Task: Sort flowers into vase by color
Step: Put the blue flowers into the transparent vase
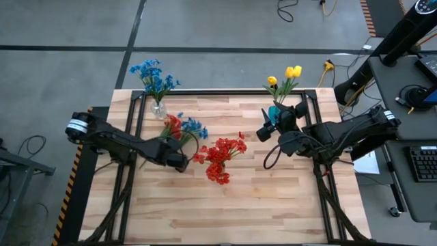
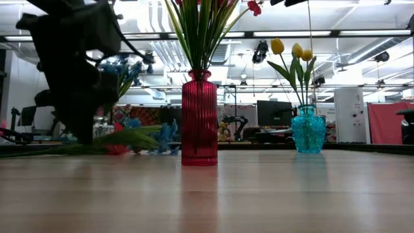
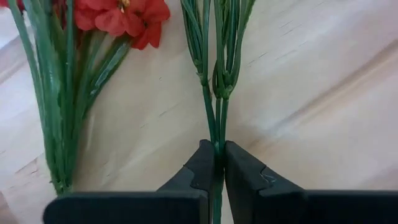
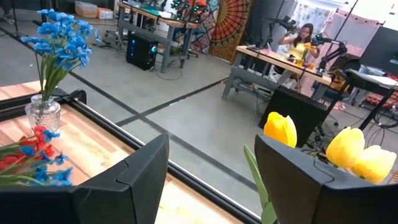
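Note:
My left gripper point(image 1: 180, 162) is low over the table's left half, shut on the thin green stem of a loose sprig point(image 3: 214, 74). Its blossoms are outside the left wrist view. In the high view the stem seems to lead to the blue cluster point(image 1: 195, 128). A red sprig point(image 3: 118, 18) lies on the wood beside it. A clear vase point(image 1: 158, 109) holds blue flowers, a red vase point(image 2: 199, 120) red ones and a teal vase point(image 2: 308, 129) yellow tulips point(image 1: 292, 71). My right gripper point(image 4: 214, 180) hangs open, raised, by the teal vase. My left gripper pinches the sprig's bundled thin stems point(image 3: 217, 127) between its two fingers, below where they branch. The fingers come steeply from above, slanting. The stems run straight on ahead of the fingertips, low over the wood. I cannot tell whether the sprig is clear of the table.
The red vase stands at the table's middle, just right of my left gripper. The clear vase is at the far left and the teal one at the far right. The table's near half is bare wood point(image 1: 225, 212). A person point(image 4: 301, 37) sits at a desk far behind the table.

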Available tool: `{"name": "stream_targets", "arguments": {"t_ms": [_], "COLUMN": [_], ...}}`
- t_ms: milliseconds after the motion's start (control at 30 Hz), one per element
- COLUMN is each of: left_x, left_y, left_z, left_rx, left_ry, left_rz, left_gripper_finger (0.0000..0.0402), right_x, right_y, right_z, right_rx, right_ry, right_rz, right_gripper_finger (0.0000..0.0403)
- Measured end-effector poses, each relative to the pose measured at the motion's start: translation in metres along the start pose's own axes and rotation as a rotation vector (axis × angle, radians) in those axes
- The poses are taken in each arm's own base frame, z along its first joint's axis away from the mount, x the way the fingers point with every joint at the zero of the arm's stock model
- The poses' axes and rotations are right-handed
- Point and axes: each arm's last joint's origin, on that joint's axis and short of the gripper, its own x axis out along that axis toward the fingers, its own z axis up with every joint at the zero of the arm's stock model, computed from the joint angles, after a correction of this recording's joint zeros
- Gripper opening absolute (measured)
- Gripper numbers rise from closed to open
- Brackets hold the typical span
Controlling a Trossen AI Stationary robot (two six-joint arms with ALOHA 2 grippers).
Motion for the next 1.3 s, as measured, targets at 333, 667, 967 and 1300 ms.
{"name": "stream_targets", "arguments": {"t_ms": [333, 667, 967, 1300], "left_x": [-0.042, -0.082, -0.112, -0.133], "left_y": [0.025, 0.052, 0.063, 0.083], "left_z": [0.006, 0.009, 0.019, 0.028], "left_rx": [-0.007, 0.013, 0.062, 0.016], "left_ry": [-0.066, -0.207, -0.422, -0.71], "left_rz": [-0.128, -0.335, -0.551, -0.516], "left_gripper_finger": [0.0007, 0.0007, 0.0007, 0.0007], "right_x": [0.0, 0.0, 0.0, 0.0], "right_y": [0.0, 0.001, 0.001, 0.001], "right_z": [0.0, 0.0, 0.0, 0.0], "right_rx": [0.0, 0.001, 0.0, -0.002], "right_ry": [0.001, 0.009, 0.008, 0.008], "right_rz": [0.002, 0.024, 0.024, 0.024], "right_gripper_finger": [0.0231, 0.0231, 0.0231, 0.0231]}}
